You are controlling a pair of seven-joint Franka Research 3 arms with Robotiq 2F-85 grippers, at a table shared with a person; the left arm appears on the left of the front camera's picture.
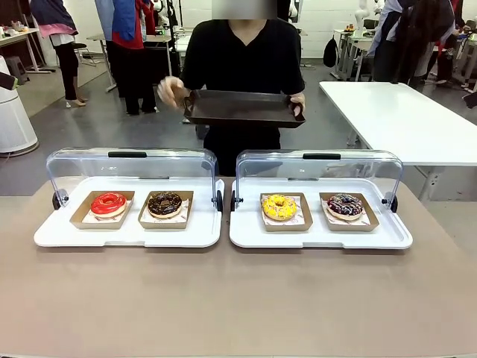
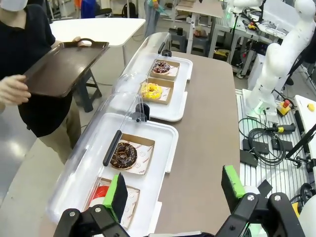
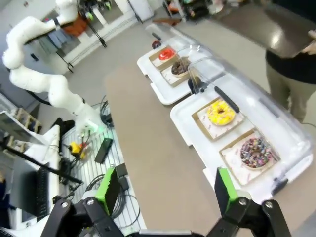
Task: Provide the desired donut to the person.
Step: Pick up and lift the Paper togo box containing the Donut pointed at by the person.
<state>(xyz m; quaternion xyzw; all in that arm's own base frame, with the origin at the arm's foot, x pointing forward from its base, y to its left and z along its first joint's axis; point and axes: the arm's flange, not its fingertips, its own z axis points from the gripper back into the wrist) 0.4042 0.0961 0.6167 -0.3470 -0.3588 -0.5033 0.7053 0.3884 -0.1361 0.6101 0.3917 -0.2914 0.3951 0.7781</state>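
- Front view, far side of bench [image 1: 238, 298]: person [image 1: 242, 67] with dark tray [image 1: 242, 108] held level in one hand, well apart from the donuts.
- On left white tray [image 1: 52, 237], left lid [image 1: 127, 160] swung up (clear dome): red donut [image 1: 109, 203] at left, chocolate donut [image 1: 165, 203] just beside it, each in own brown card holder [image 1: 80, 216].
- On right white tray [image 1: 320, 240], right lid [image 1: 320, 162] likewise up: yellow donut [image 1: 279, 206], then sprinkled donut [image 1: 344, 205] at right, same kind of card holder under each.
- All four donuts sitting untouched in place; cannot tell which one wanted.
- Left wrist view: left tool [image 2: 175, 186] spread wide, green pads [image 2: 117, 190] well apart, nothing between them, above bench end near red donut.
- Right wrist view: right tool [image 3: 166, 190] likewise gaping wide and empty, above bench edge near sprinkled donut.
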